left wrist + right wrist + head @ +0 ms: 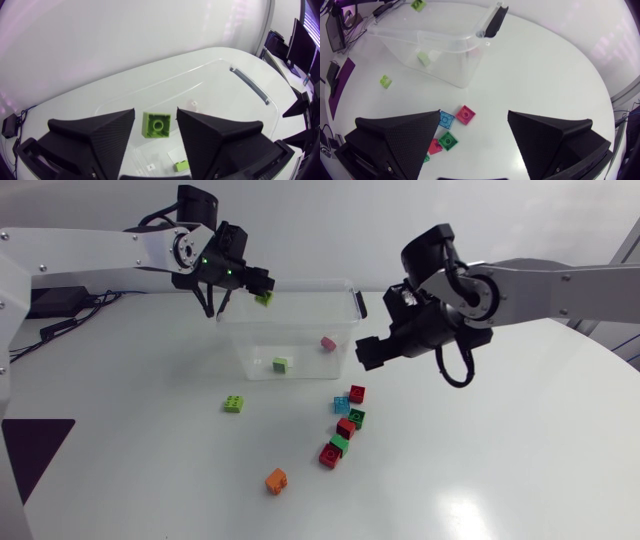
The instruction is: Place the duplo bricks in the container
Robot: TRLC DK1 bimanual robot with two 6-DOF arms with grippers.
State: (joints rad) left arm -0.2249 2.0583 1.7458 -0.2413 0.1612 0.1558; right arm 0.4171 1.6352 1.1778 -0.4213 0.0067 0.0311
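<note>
While my left hand (pixel 259 281) hangs over the container (pixel 235 345), fingers apart, a lime brick (pixel 156 125) sits between them, touching neither. Right hand (pixel 474 114) open, above loose bricks (pixel 345 427) on counter (pixel 480 460).

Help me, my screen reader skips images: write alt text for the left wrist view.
A lime green brick is between the open fingers of the left gripper, gaps either side, above a clear container. A second green brick lies on its floor.
</note>
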